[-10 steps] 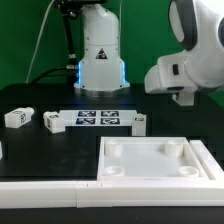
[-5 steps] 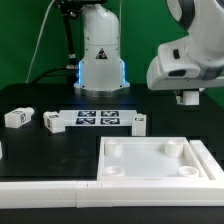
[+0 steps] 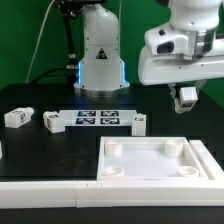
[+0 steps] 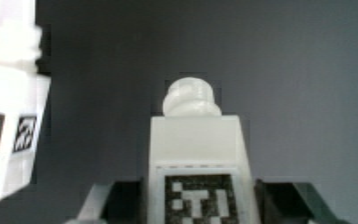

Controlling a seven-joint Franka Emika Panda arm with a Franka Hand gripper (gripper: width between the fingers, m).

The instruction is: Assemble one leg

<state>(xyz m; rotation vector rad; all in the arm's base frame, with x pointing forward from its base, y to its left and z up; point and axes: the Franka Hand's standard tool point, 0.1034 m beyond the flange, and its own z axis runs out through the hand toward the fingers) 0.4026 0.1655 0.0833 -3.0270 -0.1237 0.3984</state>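
Nearest the exterior camera lies the large white tray (image 3: 150, 165), its round corner sockets (image 3: 190, 170) apparently all empty, on the black surface (image 3: 40, 150). Behind it runs a row: two spare legs (image 3: 17, 116) toward the exterior view's left, then the marker board (image 3: 98, 118), then a third spare leg (image 3: 139, 122) just beside the board's end. Above the surface, beyond the tray's rear corner on the exterior view's right, hangs the hand (image 3: 186, 95), closed on the leg (image 4: 197, 150). The wrist view shows the dark fingers (image 4: 108, 200) clamping its tagged block, with the rounded tip pointing away. Farthest back stands the arm's white base (image 3: 100, 55). My worry is the descent. The leg could twist or slip in the grip when its tip meets a socket rim. If I line it up slightly off-centre, it would likely jam or shove the tray. Coming down too close to the tray wall could also knock the leg askew.
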